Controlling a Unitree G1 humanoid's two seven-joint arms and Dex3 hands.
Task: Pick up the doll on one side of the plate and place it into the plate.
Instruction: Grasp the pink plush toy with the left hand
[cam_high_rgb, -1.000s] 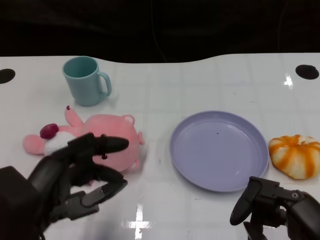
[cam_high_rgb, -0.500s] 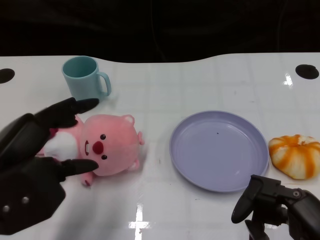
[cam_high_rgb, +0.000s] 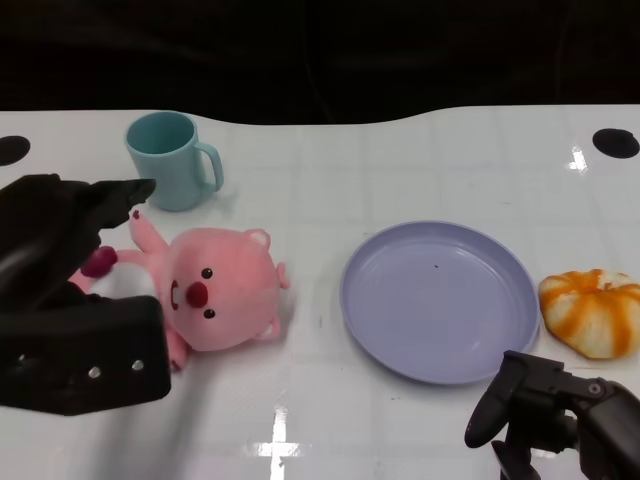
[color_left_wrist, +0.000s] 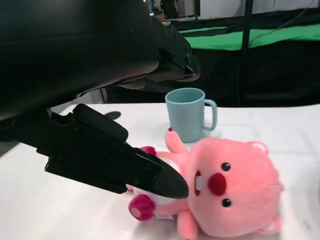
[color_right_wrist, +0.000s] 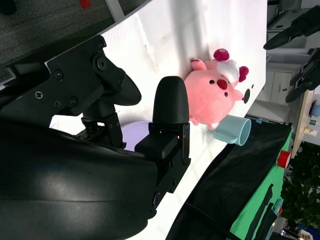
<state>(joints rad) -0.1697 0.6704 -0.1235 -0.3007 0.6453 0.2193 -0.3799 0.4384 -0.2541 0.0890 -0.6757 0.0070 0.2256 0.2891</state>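
so the left hand (cam_high_rgb: 72, 290) is spread open right over the pink doll (cam_high_rgb: 205, 290), which lies on the bench lengthwise below its fingers, plate (cam_high_rgb: 436, 300) further off toward the idle, empty right hand (cam_high_rgb: 555, 420).

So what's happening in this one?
The left hand is closing in on the pink doll, fingers spread above its body, nothing gripped yet. The doll lies on the table left of the plate, which holds nothing. The right hand holds nothing, low near the plate.
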